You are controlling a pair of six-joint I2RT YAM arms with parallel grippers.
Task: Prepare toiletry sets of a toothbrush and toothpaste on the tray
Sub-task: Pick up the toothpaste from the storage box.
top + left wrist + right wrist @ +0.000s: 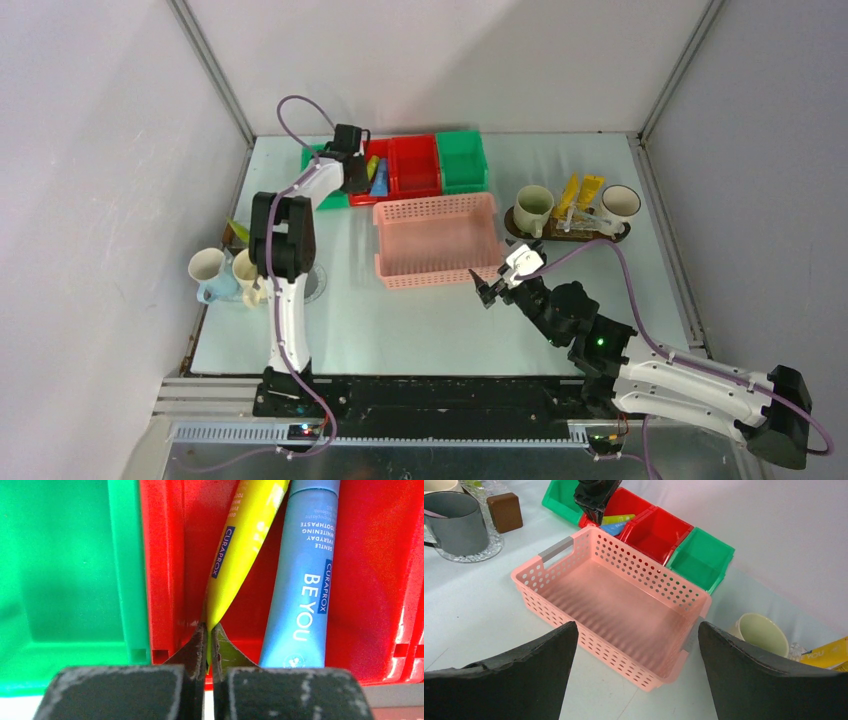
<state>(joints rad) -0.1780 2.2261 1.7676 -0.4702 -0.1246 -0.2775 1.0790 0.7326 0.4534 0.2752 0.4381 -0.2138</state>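
**Left pincer (207,640) clamped on yellow tube (245,545); right pincer (503,275) apart by basket (437,203)**

- Left pincer: fingers together, gripping the flat crimped end of the yellow tube. In the top view it sits at 11 o'clock on the worktop (400,330), reaching down into a bin.
- Yellow tube: runs from the fingertips toward 1 o'clock in the left wrist view, inside the red bin (370,580).
- Blue tube (300,580): same bin, just beside the yellow tube at its 3 o'clock, label up.
- Green bin (65,570): touches the red bin at 9 o'clock.
- Right pincer: fingers wide apart, nothing between them. It hovers at 5 o'clock of the basket, above that corner.
- Basket: pink, perforated, nothing in it. It is mid-worktop, just at 6 o'clock of the bins.
- Tray (622,234): dark oval board at 2 o'clock on the worktop, near the basket at its 3 o'clock.
- Cream mug (533,208): on the tray's 9 o'clock end.
- White mug (620,203): on the tray's 3 o'clock end.
- Tray tubes (580,190): two, yellow, between the two mugs. A pale thin item lies by them, too small to tell.
- Mug cluster (225,275): pale mugs close together at 9 o'clock on the worktop.
- Dark mug (454,525): stands on the clear disc (491,550), seen from the right wrist.
- Brown block (505,511): beside the dark mug, at the disc's edge.
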